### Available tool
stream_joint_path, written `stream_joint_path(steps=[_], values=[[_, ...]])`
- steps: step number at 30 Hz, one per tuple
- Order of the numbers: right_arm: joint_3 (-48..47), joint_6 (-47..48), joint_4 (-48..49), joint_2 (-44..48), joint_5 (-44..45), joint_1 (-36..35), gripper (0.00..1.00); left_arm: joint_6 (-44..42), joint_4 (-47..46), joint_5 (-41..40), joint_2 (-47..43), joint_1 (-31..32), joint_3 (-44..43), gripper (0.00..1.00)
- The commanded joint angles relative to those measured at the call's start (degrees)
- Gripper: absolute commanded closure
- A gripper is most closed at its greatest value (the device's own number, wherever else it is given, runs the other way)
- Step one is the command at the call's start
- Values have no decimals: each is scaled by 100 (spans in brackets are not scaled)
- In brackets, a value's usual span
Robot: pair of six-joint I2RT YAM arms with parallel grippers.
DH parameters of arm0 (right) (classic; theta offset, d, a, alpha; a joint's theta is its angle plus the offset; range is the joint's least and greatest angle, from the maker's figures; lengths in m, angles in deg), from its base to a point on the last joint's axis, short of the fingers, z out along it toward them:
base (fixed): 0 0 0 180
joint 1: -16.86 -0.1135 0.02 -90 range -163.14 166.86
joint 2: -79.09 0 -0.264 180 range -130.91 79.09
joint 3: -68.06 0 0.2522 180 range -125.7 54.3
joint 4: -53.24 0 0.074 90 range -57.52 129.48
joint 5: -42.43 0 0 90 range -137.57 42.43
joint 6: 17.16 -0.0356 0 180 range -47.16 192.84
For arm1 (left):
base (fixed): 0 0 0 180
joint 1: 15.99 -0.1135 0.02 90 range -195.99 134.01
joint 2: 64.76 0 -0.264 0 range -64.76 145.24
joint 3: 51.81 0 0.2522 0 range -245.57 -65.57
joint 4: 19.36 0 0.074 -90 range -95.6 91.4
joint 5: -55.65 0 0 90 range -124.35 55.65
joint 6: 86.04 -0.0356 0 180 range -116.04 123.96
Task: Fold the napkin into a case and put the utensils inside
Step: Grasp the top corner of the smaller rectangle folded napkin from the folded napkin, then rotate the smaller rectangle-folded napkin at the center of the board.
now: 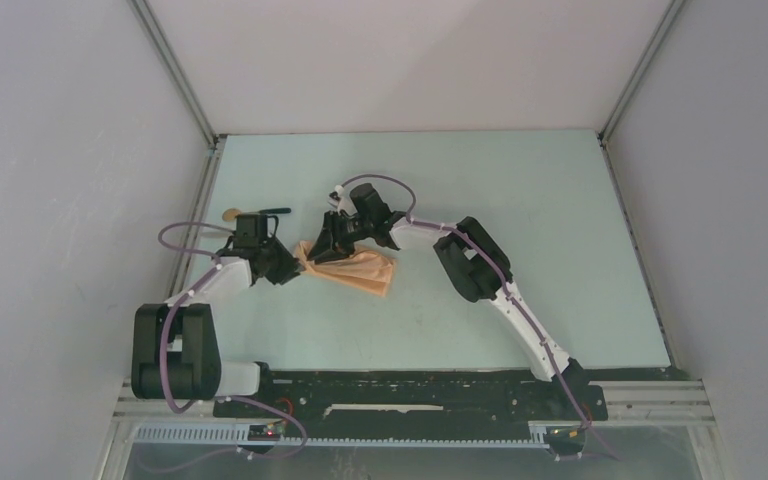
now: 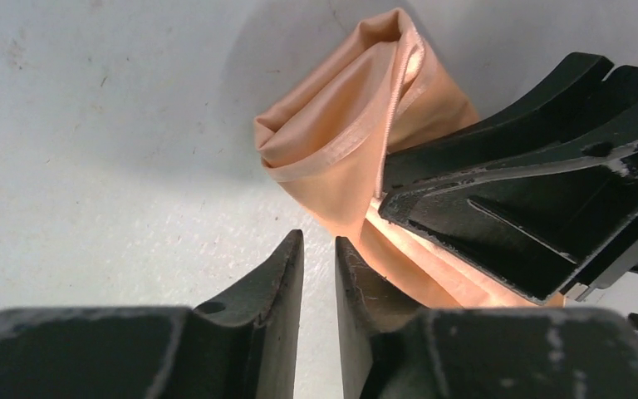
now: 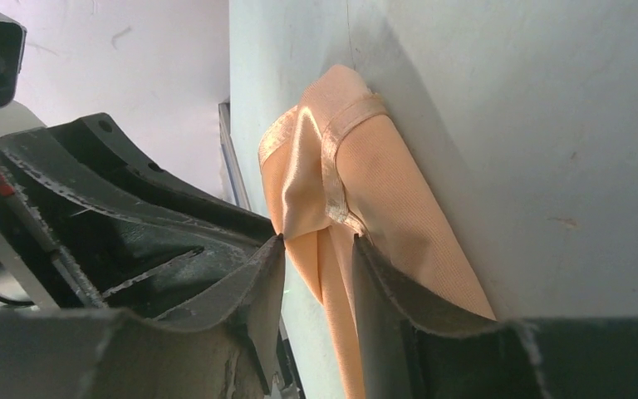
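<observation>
Nearest the lens, the left gripper (image 2: 318,243) in its own wrist view: fingers a narrow slit apart, bare table (image 2: 91,166) showing through the gap, nothing held. Its right finger tip sits just beside the napkin (image 2: 341,125); whether it brushes the cloth I can't tell.

The napkin is peach and satin-shiny, folded over into a layered bundle with a hemmed edge running down the fold. It lies on the table with one bunched end raised.

The right gripper (image 3: 319,247) is part open at that napkin. In the right wrist view a stretch of cloth runs between its two fingers, the tips standing apart, and the puffed fold with the hem stands just past the tips. In the left wrist view the same gripper sits over the napkin's right side, cloth at the finger ends.

In the top view the napkin reads as a wedge, narrow end to the left, wide end to the right. Both grippers meet at the narrow end, the left one just left of the napkin and the right one on top of it.

The spoon (image 1: 228,213), gold round bowl and dark handle, lies on the table left of the napkin and farther back, beyond the left gripper, well apart from the cloth.
</observation>
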Motion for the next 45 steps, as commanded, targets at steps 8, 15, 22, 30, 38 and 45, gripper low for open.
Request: stream_joint_path(steps=[8,15,22,30,38,45], values=[[36,2160,-2462,1621,309,88,40,132,-241,186,-60,-38,469,70],[506,3196,-3301,2017,652,608,28,79,-150,214,249,-38,282,66],[990,3232,-3111,1737,420,966,26,44,-205,218,895,-30,-201,66],[2773,2550,-1647,2564,504,846,26,-15,-180,256,1712,158,-857,66],[4556,1417,-244,3654,1214,71,27,97,-171,307,2054,670,-1295,66],[4817,1447,-1204,4461,2403,273,26,-314,183,-10,1016,609,-746,56]])
